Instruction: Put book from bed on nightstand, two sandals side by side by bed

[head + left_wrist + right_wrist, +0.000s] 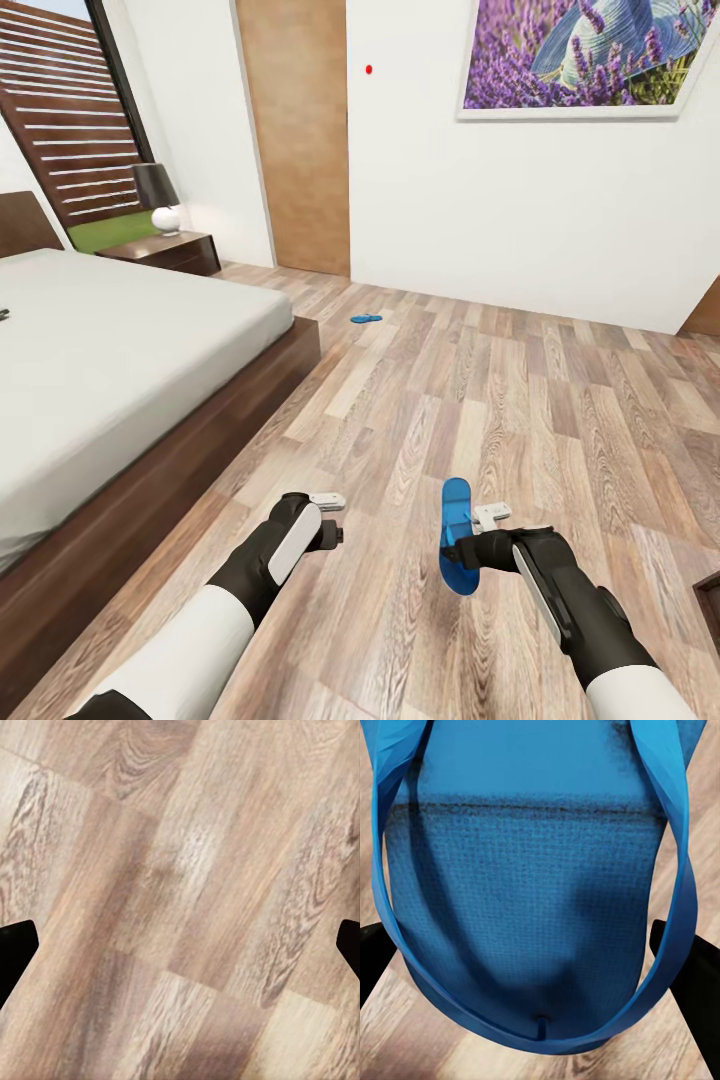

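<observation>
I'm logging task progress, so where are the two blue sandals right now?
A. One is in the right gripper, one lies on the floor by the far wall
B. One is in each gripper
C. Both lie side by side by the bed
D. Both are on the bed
A: the right gripper holds one sandal, while the other sandal lies on the floor by the far wall.

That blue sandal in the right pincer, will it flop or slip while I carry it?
The sandal has a thin flat sole, so it probably bends a little and weighs little. The right pincer holds it near mid-length, hanging on edge, so it may swing. Its textured sole should resist slipping.
</observation>
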Motion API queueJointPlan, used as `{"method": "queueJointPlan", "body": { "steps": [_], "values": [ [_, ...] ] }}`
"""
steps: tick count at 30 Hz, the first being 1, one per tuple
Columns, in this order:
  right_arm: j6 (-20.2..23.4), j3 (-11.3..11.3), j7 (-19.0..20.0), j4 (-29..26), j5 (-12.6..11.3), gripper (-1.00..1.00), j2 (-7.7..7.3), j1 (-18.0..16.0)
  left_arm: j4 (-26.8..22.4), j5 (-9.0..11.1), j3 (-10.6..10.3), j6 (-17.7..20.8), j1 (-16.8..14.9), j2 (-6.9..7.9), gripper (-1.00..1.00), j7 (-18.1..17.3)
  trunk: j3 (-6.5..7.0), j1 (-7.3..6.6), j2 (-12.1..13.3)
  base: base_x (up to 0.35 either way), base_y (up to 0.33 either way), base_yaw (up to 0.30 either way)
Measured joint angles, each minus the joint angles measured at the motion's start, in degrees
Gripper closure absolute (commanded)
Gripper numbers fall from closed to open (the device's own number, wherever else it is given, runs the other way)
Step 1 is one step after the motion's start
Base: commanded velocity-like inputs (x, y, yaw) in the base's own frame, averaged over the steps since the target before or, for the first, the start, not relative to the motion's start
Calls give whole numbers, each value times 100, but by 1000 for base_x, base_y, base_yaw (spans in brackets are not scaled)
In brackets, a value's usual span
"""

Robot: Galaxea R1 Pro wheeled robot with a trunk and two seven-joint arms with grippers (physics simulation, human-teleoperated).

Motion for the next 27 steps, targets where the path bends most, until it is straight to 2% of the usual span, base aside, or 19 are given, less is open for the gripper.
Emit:
{"method": "queueJointPlan", "body": {
  "steps": [27],
  "values": [
    [-7,16,0,0,2,100,2,0,-2,0,-5,-7,1,0,-100,-23,50,0,0,0,0,-105]
  ]
}}
